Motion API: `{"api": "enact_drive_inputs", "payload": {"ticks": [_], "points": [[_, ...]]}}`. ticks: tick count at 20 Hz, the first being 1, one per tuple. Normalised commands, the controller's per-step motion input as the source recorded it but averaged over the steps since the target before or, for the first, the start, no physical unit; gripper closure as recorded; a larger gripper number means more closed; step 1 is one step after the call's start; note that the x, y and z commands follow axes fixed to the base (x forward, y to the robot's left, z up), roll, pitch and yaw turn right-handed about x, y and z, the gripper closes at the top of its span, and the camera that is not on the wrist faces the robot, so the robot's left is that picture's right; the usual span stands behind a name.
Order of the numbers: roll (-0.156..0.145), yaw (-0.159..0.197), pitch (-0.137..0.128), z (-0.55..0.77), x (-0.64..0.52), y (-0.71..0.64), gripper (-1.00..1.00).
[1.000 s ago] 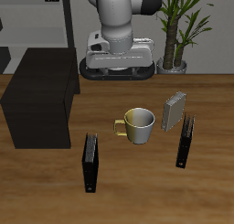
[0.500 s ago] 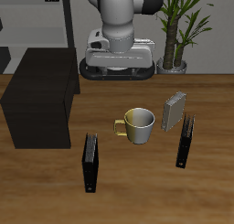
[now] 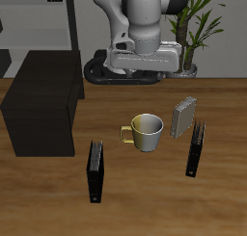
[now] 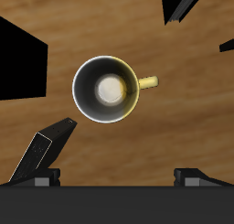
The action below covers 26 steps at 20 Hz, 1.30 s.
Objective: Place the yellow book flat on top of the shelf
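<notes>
The yellow book (image 3: 183, 117) stands upright on the table beside the mug, toward the back. In the wrist view the yellow book (image 4: 38, 156) shows as a black slab near one fingertip (image 4: 41, 179). The shelf (image 3: 43, 103) is a large black box on the other side of the table, and only a black sliver of it (image 4: 228, 46) shows in the wrist view. My gripper (image 3: 144, 66) hangs high above the table behind the mug, apart from the book. Its fingers are spread wide in the wrist view (image 4: 119, 178) and it is open and empty.
A yellow mug (image 3: 147, 132) stands mid-table, directly under the wrist camera (image 4: 108, 89). Two thin black books stand upright, one near the front (image 3: 96, 170) and one beside the yellow book (image 3: 196, 148). A potted plant (image 3: 188, 33) and a grey rack (image 3: 39, 18) stand at the back.
The arm has swung the gripper sideways toward the plant and the yellow book's side, and a little forward. Nothing on the table has moved.
</notes>
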Motion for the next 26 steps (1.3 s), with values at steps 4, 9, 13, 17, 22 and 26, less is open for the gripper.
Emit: {"api": "enact_drive_inputs", "payload": {"ticks": [4, 9, 13, 17, 22, 26], "points": [[0.030, 0.000, -0.025, -0.31, -0.15, 0.50, -1.00], [0.032, -0.052, 0.025, -0.32, -0.05, 0.39, -1.00], [0.041, -0.018, 0.001, -0.26, -0.06, 0.39, -1.00], [0.037, 0.013, -0.025, -0.22, -0.11, 0.34, -1.00], [0.006, -0.041, -0.061, -0.10, -0.04, 0.31, -1.00], [0.000, -0.045, 0.002, -0.15, -0.01, 0.19, -1.00]]}}
